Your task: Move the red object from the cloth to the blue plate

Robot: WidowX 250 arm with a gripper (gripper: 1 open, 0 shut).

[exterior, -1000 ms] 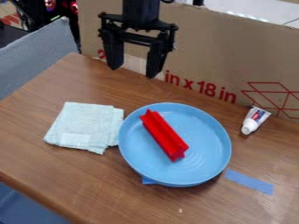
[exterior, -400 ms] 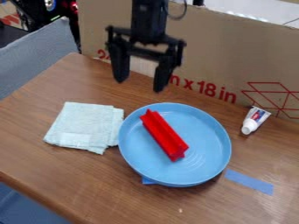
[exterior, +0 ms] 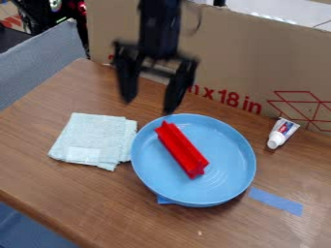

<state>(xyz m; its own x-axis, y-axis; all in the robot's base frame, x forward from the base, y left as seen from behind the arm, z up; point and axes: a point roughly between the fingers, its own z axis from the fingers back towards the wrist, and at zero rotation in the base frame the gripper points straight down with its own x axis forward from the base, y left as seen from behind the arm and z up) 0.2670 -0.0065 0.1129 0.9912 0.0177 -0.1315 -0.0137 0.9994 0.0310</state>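
The hand [exterior: 153, 92] hovers blurred and spread toward twelve o'clock. The red object [exterior: 183, 149] lies on the blue plate [exterior: 153, 183], the cloth [exterior: 91, 139] at its nine o'clock.

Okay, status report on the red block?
End effector open, nothing held. Red block on blue plate. Nothing seen between them.

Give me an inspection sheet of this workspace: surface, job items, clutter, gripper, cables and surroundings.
Surface: brown wood-grain table
Red object: lying on the blue plate, off the cloth
Blue plate: flat on the table, just right of the cloth in view
Clutter: small white tube beyond the plate; blue tape strip beside it
Gripper: above the table behind the plate, motion-blurred, jaws apart, holding nothing
Cables: thin dark one beside the arm, blurred
Surroundings: printed cardboard box behind; grey fabric-like panel at left
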